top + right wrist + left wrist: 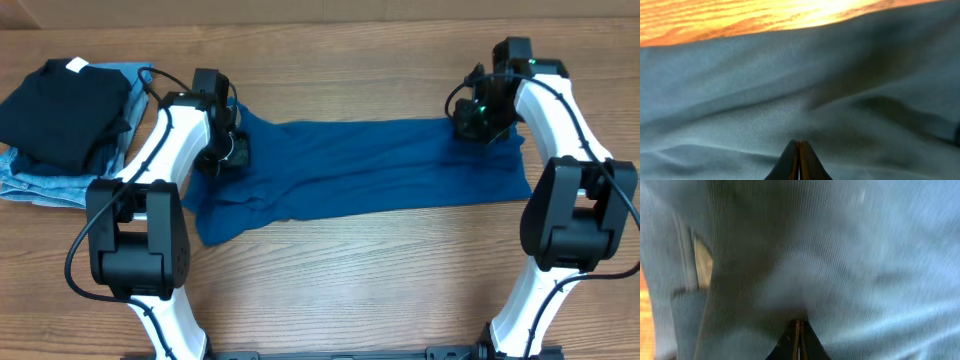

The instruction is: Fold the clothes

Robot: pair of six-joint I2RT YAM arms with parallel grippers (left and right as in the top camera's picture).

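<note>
The clothes, one teal-blue shirt (370, 165), lie as a long wrinkled strip across the middle of the table. My left gripper (228, 150) is down on the shirt's left end and my right gripper (478, 120) is on its upper right corner. The left wrist view is filled by the shirt fabric (840, 255), with the left gripper (799, 324) pinched shut and cloth puckering into its tips. Over in the right wrist view the right gripper (798, 144) is likewise shut, a fold of the shirt (790, 90) drawn into its tips just short of the cloth's far edge.
A black folded garment (65, 110) with a white tag lies on light-blue jeans (40, 182) at the left edge, close to the left arm. Bare wooden table (360, 290) runs in front of the shirt, and wood (740, 17) shows beyond its far edge.
</note>
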